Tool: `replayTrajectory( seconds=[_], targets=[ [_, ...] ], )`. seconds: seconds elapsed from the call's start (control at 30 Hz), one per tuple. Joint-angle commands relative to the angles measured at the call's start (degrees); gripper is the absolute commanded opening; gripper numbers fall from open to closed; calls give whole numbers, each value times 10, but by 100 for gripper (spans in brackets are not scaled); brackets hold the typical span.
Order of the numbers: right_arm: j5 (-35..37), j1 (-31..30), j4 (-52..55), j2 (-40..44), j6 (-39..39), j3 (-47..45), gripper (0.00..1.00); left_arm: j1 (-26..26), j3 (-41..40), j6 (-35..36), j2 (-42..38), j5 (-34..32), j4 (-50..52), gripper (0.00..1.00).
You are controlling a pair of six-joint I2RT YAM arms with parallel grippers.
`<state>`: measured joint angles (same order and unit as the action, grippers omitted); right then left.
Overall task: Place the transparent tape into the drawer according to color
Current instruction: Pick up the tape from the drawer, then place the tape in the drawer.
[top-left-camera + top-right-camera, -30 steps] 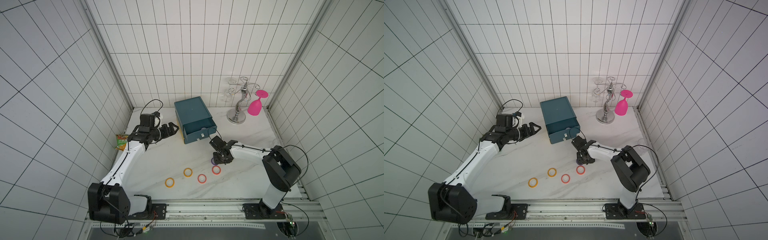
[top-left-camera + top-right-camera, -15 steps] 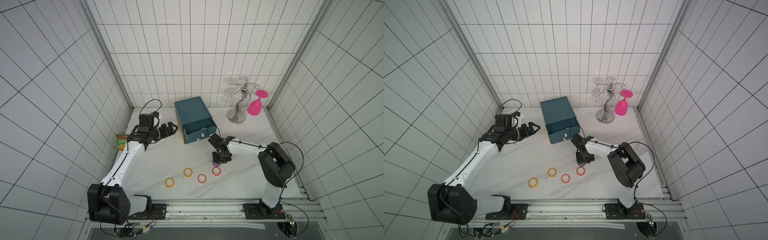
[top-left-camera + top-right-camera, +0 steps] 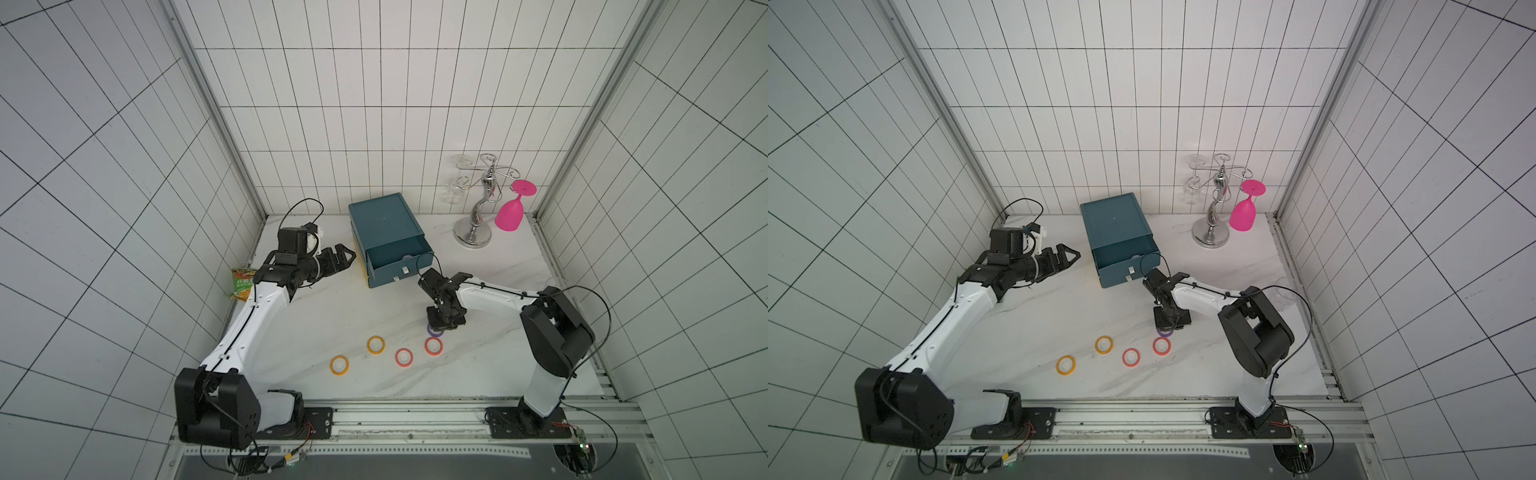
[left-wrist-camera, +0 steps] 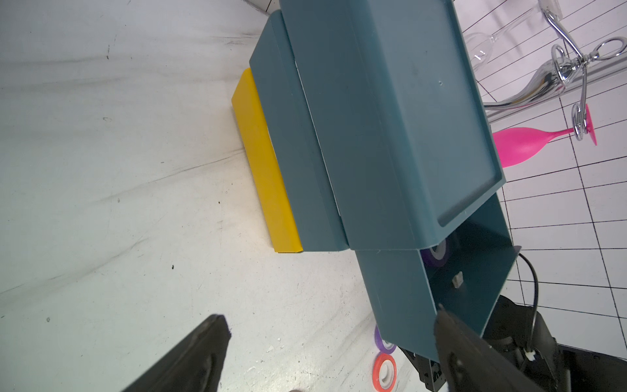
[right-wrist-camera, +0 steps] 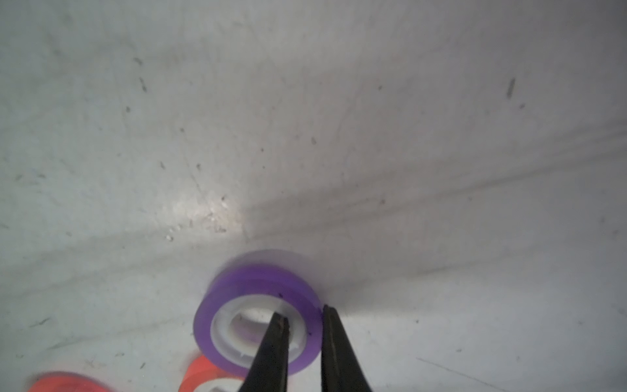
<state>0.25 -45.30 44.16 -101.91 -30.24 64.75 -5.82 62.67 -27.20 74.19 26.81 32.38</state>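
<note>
In both top views the right gripper (image 3: 441,325) covers most of the purple roll (image 3: 433,331), so only a sliver of its rim shows. In the right wrist view, one red roll (image 5: 64,383) and another red roll (image 5: 205,373) are blurred and cut off by the picture's edge. In the left wrist view, the cabinet (image 4: 390,118) hides part of a second purple roll (image 4: 437,254) in the drawer (image 4: 393,288). The left gripper (image 4: 330,315) is cut off behind its fingertips.

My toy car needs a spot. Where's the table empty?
Bare white marble tabletop lies beside the left arm, before the teal drawer box, and between that box and the silver glass rack. Near the front it's crowded: orange tape rings, red tape rings, plus the right gripper pinching the purple tape ring.
</note>
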Motion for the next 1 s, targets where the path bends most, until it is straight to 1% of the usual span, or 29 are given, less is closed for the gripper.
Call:
replayTrajectory(
  seconds=[0.0,0.3,0.43,0.53,0.73,0.97],
  targets=[
    [8,9,28,48,-16,-7,0,3,9,8,-16,-4,-1,98],
    [5,17,85,153,-26,26,0,3,8,6,-20,-2,-2,98],
    [9,20,117,198,-26,72,0,3,9,4,-22,0,-3,98],
    [10,25,133,214,-20,114,0,3,8,2,-23,4,-5,98],
    [17,33,139,203,-2,222,0,3,10,-1,-27,13,-6,98],
    [18,41,111,135,18,349,0,3,12,-3,-27,25,-7,98]
  ],
)
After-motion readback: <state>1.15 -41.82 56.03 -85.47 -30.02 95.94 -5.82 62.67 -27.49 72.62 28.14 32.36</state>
